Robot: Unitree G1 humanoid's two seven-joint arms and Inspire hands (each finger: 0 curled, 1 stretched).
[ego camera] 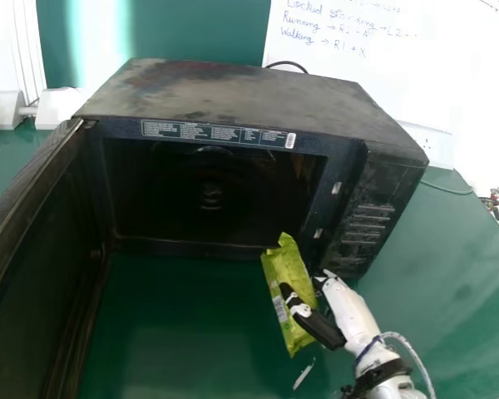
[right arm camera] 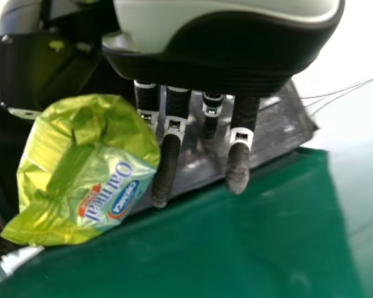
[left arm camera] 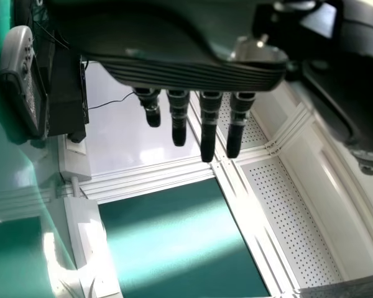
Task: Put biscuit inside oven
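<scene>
On our table (ego camera: 183,324), toward its far edge, the oven (ego camera: 249,91) stood open. Our left hand (left arm camera: 180,73) had its fingers straight; our right hand (ego camera: 348,307) pinched the biscuit packet (ego camera: 286,264) by the opening's lower right corner. Mid-loading, we judged, we next needed to steer it inside.

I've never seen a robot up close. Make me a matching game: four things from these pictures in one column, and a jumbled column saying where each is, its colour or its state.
Things
1. biscuit packet
2. oven door
3. right hand
4. tabletop

Places, colours and states
A. dark green, underneath the oven
B. swung open, on the head view's left
C. holding the biscuit packet
D. yellow-green, gripped near the lower right corner of the oven's opening in the head view

Right pairs: 1-D, 2-B, 3-C, 4-A
</scene>
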